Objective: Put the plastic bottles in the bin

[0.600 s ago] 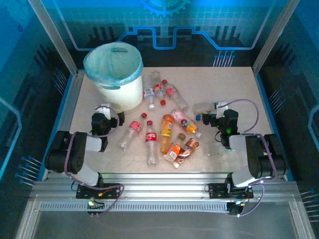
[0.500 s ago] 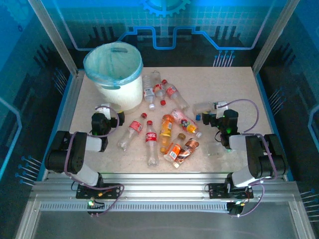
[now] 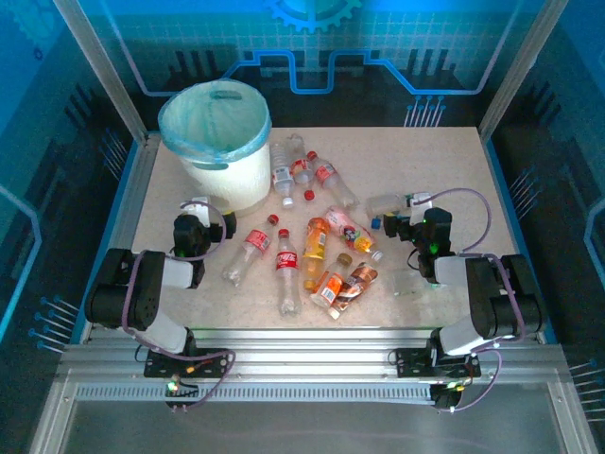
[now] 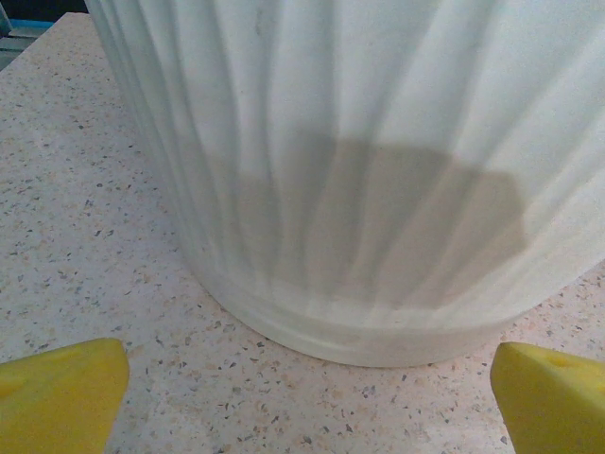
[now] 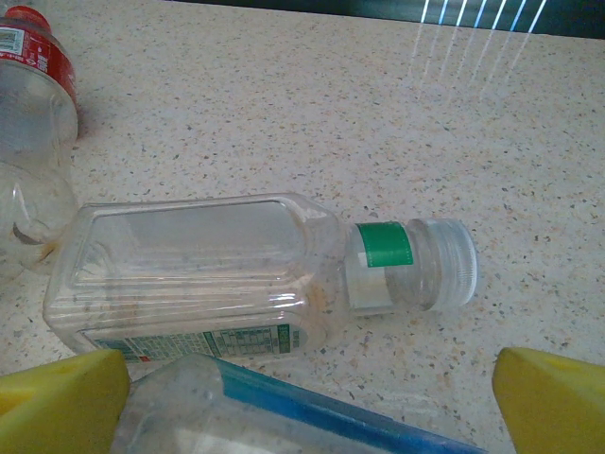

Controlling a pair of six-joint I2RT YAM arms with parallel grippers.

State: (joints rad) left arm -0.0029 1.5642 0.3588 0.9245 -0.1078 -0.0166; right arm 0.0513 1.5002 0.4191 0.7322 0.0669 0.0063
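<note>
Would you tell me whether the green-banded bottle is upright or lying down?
Lying down: the green-banded bottle rests sideways on the table, cap pointing right.

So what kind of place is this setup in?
Probably a robotics lab cell, not a home: a left arm and right arm bolted to a metal rail, aluminium posts round the table, blue-lit panels with a gear graphic.

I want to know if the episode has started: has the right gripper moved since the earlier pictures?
No. In the top view the right gripper lies just as far from the speckled beige table's right edge as before.
</note>
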